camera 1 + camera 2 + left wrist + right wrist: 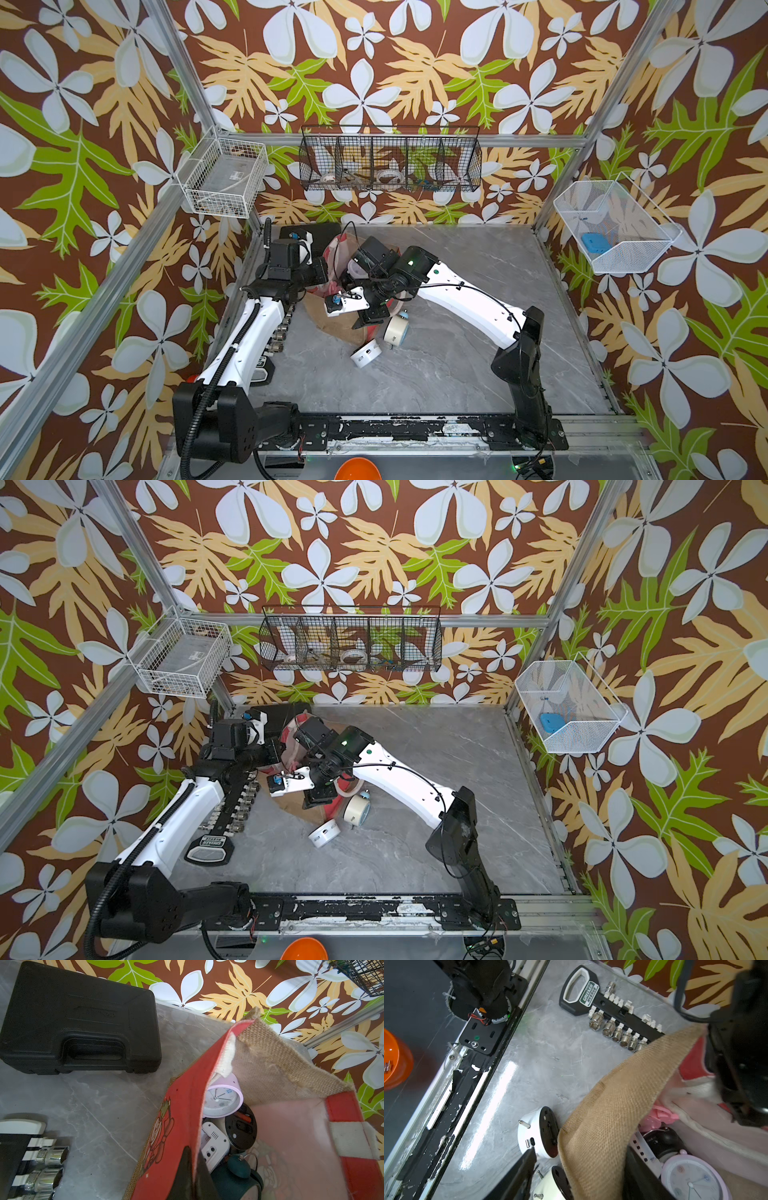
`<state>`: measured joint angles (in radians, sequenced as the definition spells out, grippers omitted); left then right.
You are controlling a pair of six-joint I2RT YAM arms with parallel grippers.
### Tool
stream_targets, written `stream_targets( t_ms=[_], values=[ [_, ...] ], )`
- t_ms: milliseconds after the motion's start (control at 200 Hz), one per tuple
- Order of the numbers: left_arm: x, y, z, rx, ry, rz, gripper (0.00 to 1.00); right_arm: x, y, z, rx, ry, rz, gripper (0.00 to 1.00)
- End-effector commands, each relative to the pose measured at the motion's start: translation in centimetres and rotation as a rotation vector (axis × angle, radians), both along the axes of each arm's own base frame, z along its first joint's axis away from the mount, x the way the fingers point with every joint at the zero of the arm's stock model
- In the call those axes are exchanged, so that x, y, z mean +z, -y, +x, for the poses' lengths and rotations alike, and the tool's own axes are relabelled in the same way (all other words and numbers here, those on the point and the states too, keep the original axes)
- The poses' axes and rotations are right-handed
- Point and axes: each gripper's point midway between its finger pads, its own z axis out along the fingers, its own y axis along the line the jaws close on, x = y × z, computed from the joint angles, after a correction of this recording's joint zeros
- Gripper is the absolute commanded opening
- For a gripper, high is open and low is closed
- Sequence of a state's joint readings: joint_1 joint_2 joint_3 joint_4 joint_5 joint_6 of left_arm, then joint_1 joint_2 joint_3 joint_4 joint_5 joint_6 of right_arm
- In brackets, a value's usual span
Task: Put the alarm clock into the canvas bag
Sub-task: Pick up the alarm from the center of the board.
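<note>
On the rim of the canvas bag (270, 1068), left fingers (184, 1174) pinch tight.

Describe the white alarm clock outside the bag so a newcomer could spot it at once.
On the grey table, find the canvas bag slumped left of centre. Two round clocks lie just off its burlap end. The white alarm clock is the one nearer the front rail, and it is pure white, unlike the cream clock beside it.

The left arm (245, 336) and right arm (469, 299) are white shells between black joints, trailing black cables, with seemingly one green light.
</note>
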<state>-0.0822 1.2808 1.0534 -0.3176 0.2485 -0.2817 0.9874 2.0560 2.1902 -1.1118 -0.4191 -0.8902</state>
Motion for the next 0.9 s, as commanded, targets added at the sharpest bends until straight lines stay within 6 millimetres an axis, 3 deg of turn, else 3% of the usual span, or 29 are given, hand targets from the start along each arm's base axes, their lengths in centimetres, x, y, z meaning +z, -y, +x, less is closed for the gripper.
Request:
stream_targets(
  t_ms=[0,170,260,440,671,896],
  values=[
    [0.9,0.3,0.3,-0.014,0.035,-0.011,0.0,-1.1,0.7,-2.0,0.091,-0.024,-0.048,0.66],
    [1.0,0.2,0.3,-0.013,0.037,-0.01,0.0,-4.2,1.2,-3.5,0.127,-0.011,-0.169,0.7],
    [0.9,0.2,0.3,-0.013,0.036,-0.01,0.0,-4.5,1.0,-4.2,0.126,0.008,-0.186,0.71],
    [1.0,0.3,0.3,-0.014,0.036,-0.011,0.0,-2.2,-0.1,-3.1,0.06,0.167,-0.085,0.72],
    [0.9,0.2,0.3,-0.013,0.036,-0.009,0.0,1.8,0.0,-3.9,0.044,0.306,0.013,0.74],
    [1.0,0.2,0.3,-0.012,0.037,-0.006,0.0,1.7,0.7,-6.7,0.096,0.324,0.003,0.74]
  ],
)
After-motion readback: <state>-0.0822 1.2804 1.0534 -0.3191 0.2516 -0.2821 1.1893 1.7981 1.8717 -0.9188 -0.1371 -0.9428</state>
